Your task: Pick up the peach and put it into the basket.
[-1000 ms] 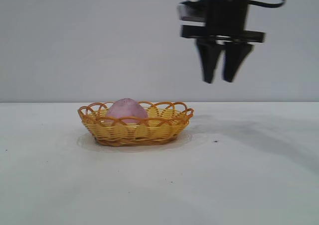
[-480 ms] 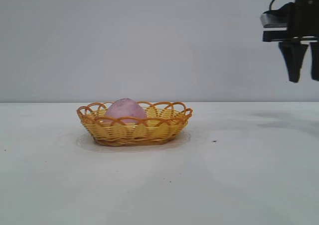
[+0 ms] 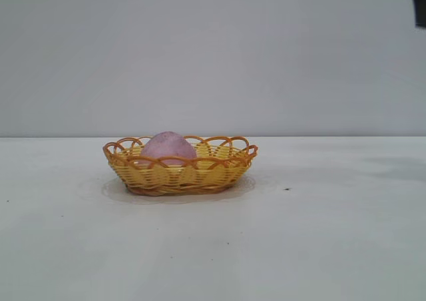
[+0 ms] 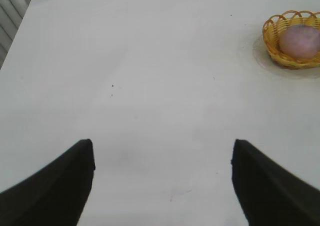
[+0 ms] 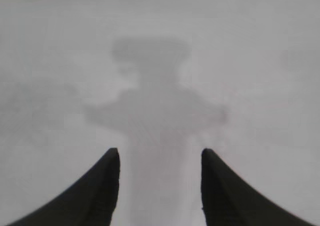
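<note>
The pink-mauve peach [image 3: 168,146] lies inside the yellow wicker basket [image 3: 219,169], left of the table's middle in the exterior view. The left wrist view shows the same peach [image 4: 299,41] in the basket [image 4: 272,41] far off. My left gripper [image 4: 162,153] hangs open over bare table, well away from the basket, nothing between its fingers. My right gripper [image 5: 160,158] is open and empty above bare table, its own shadow below it. In the exterior view only a dark sliver of the right arm [image 3: 420,4] shows at the top right edge.
A white table [image 3: 319,234] runs across the exterior view with a plain grey wall behind. A small dark speck [image 3: 287,189] lies right of the basket. The table's left edge shows in the left wrist view.
The right arm has moved away to the right and upward, from above the basket's right side to almost out of the exterior view. Peach and basket have stayed put.
</note>
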